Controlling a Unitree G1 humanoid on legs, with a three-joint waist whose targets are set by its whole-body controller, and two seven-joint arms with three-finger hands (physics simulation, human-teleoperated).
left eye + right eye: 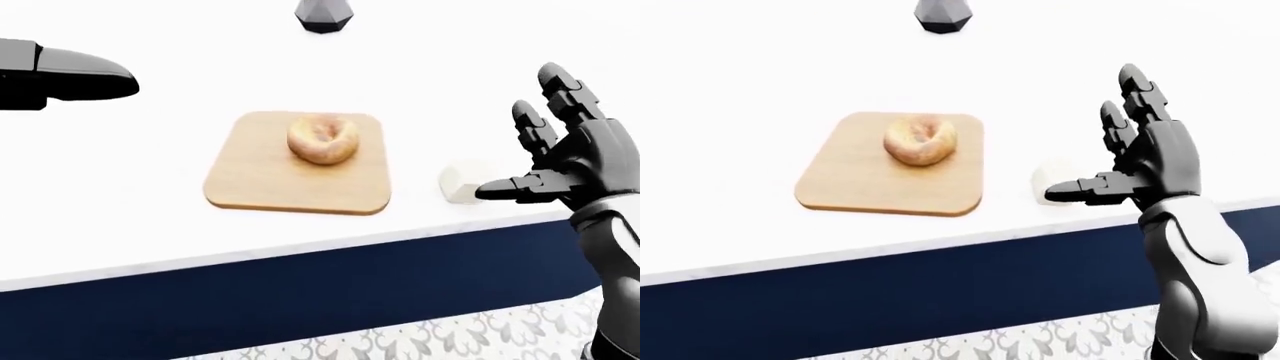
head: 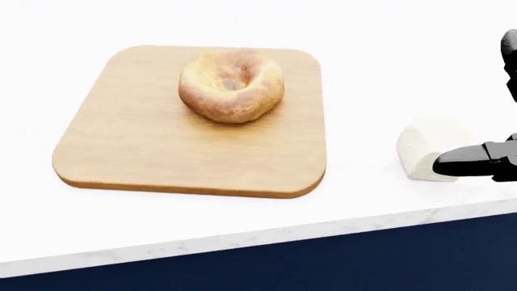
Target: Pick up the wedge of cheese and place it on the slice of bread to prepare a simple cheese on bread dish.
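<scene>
A white wedge of cheese lies on the white counter, right of a wooden cutting board. A round, ring-shaped piece of bread sits on the upper middle of the board. My right hand is open at the cheese's right side, fingers spread upward. Its thumb reaches across the lower right of the cheese, and I cannot tell whether it touches. My left hand hovers at the upper left of the left-eye view, far from the board, with only one dark digit of it showing.
A dark faceted object stands at the top of the counter beyond the board. The counter's marble edge runs below the board, with a navy cabinet face and patterned floor underneath.
</scene>
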